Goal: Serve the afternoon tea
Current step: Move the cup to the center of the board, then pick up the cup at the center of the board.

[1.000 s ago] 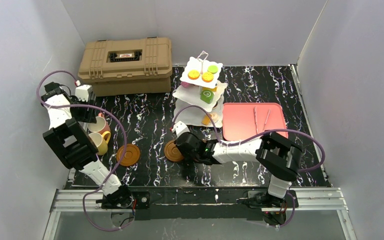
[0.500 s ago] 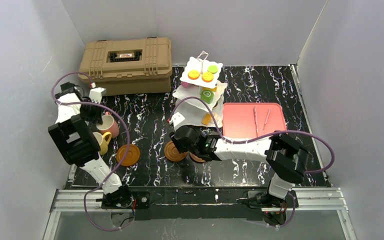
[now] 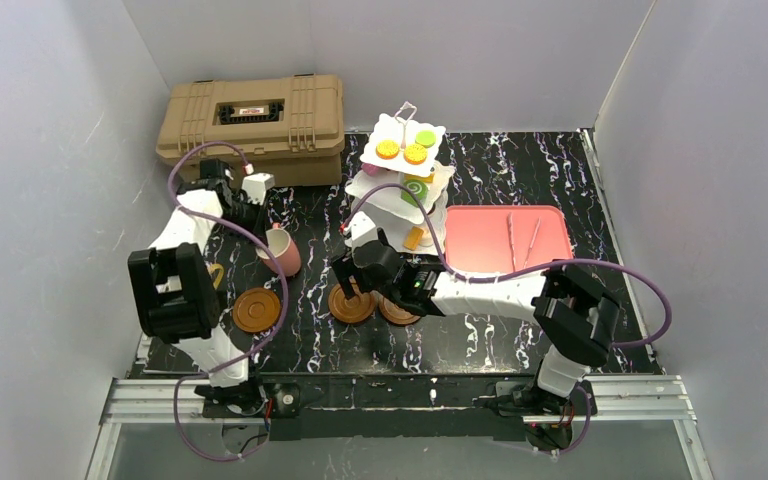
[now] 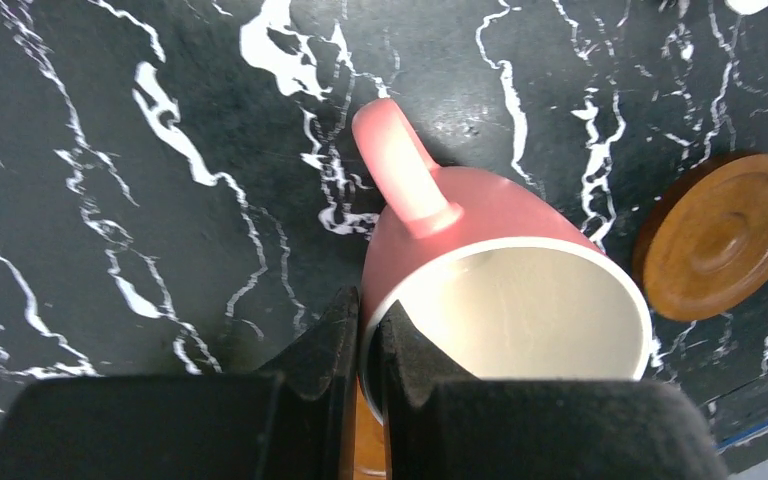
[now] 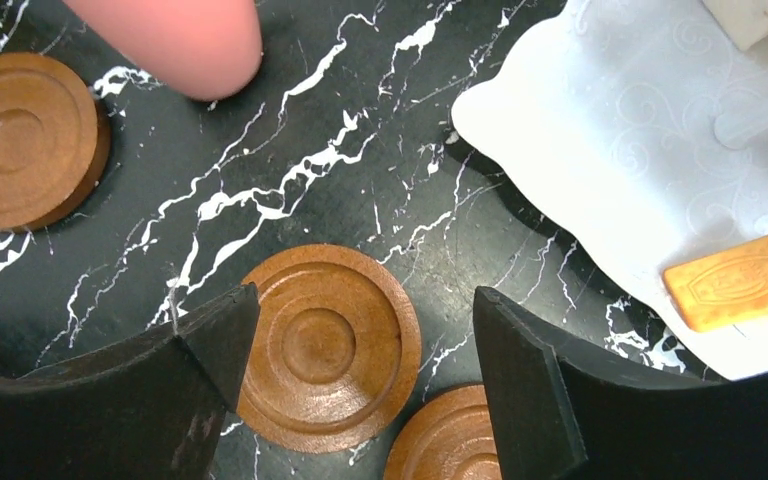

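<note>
Left gripper [image 4: 370,335] pinches the pink cup [image 4: 490,250] by its rim, right gripper [image 5: 365,315] stands spread over a brown saucer [image 5: 325,345], and the label [image 3: 251,110] on the far tan case [image 3: 192,128] is too small to read.

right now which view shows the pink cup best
Left wrist: the pink cup is close up, handle and inside clear, rim pinched by the left gripper. Top view shows it small and tilted by that gripper. Right wrist catches only a pink edge at its top.

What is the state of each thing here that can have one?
pink cup, tilted, gripped at rim
left gripper, shut on pink cup
right gripper, open above saucer
saucer, flat, bare
tan case, lid shut
tiered stand, upright, holding pastries
</note>
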